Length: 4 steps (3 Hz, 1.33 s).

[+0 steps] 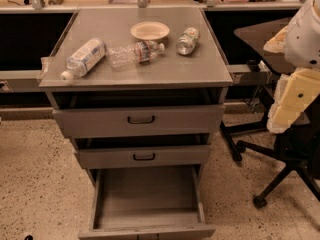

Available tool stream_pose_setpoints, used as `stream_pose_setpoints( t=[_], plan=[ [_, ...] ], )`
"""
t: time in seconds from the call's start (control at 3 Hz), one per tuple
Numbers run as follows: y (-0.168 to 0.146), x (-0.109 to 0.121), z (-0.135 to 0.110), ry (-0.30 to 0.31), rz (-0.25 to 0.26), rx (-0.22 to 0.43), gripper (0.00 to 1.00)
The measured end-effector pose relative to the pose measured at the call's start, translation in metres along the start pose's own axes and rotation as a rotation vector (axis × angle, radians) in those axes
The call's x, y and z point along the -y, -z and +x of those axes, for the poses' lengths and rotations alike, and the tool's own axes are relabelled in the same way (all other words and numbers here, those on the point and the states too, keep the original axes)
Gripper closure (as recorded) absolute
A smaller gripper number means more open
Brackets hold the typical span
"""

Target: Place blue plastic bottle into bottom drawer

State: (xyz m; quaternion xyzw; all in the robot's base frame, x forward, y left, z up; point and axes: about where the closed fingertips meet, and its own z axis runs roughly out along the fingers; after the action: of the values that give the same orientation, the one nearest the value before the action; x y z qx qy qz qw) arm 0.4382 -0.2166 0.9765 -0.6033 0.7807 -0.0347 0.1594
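The blue plastic bottle (85,58) lies on its side at the left of the grey cabinet top (150,69), white cap pointing to the front left corner. The bottom drawer (147,196) is pulled out wide, and its flat grey floor is bare. White and cream parts of my gripper (300,59) show at the right edge, well right of the cabinet and apart from the bottle. My gripper is open.
A slim clear crinkled bottle (134,53) lies just right of the blue bottle. A cream bowl (150,31) and a small metal can (187,40) sit further back. Two upper drawers (140,120) are slightly ajar. An office chair (280,149) stands at right.
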Motion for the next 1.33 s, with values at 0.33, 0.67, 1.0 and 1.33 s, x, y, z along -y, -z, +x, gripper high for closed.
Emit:
stream_pose_setpoints(
  t=[0.33, 0.67, 1.0, 1.33],
  plan=[
    [0.000, 0.000, 0.000, 0.000, 0.000, 0.000, 0.00],
    [-0.014, 0.011, -0.022, 0.097, -0.021, 0.026, 0.00],
    [-0.044, 0.027, -0.094, 0.380, -0.034, 0.076, 0.00],
    [-0.074, 0.011, -0.171, 0.733, -0.050, 0.099, 0.00]
  ],
)
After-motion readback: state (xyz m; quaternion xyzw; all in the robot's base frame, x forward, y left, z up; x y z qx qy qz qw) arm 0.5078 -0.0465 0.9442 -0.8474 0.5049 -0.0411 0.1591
